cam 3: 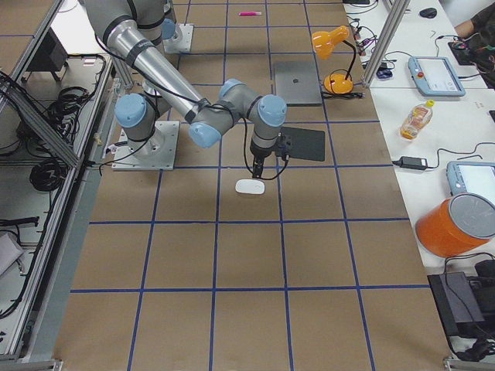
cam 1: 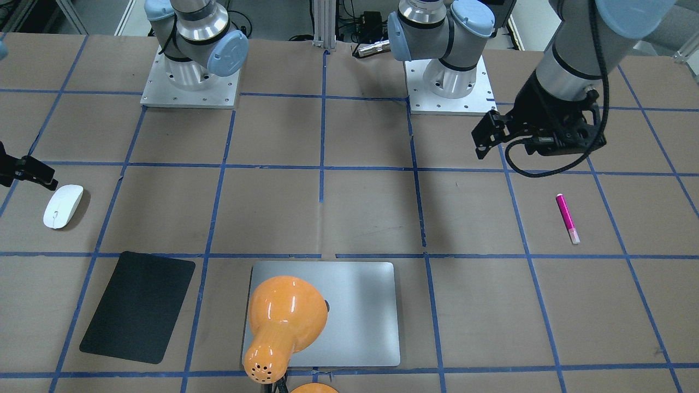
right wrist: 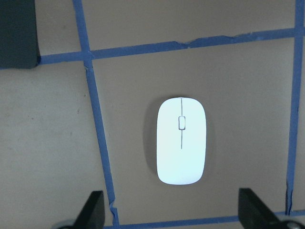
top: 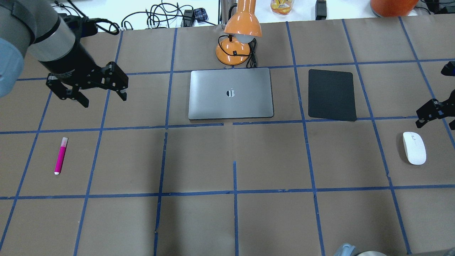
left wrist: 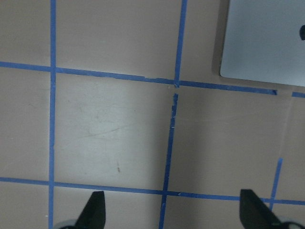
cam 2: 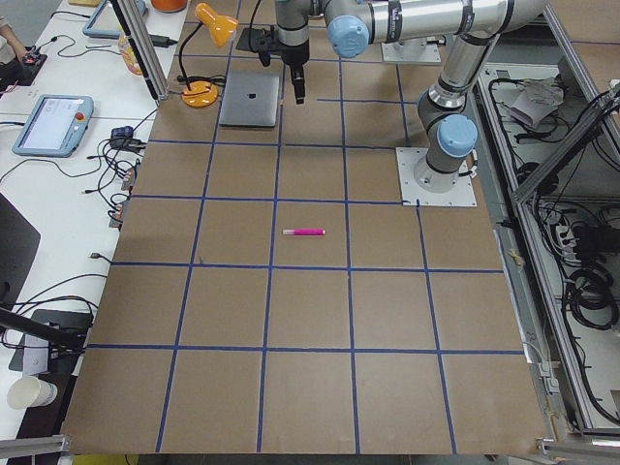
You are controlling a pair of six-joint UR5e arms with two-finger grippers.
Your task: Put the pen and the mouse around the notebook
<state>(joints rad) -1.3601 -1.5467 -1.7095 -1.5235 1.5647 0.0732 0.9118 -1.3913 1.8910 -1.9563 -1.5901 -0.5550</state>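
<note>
The pink pen [top: 61,155] lies on the brown table at the left, alone in a taped square; the front view shows the pen [cam 1: 567,218] too. My left gripper [top: 105,101] hangs open and empty, beyond the pen and left of the notebook [top: 231,93], whose corner [left wrist: 267,43] shows in the left wrist view. The white mouse [top: 414,148] rests at the far right. My right gripper [top: 435,122] is open just above it. In the right wrist view the mouse [right wrist: 181,140] lies ahead of the spread fingertips [right wrist: 95,210], untouched.
An orange desk lamp [top: 236,39] stands behind the notebook, and its shade [cam 1: 284,322] covers part of the lid in the front view. A black mat [top: 332,94] lies between notebook and mouse. The arm bases [cam 1: 191,82] sit at the robot's edge of the table.
</note>
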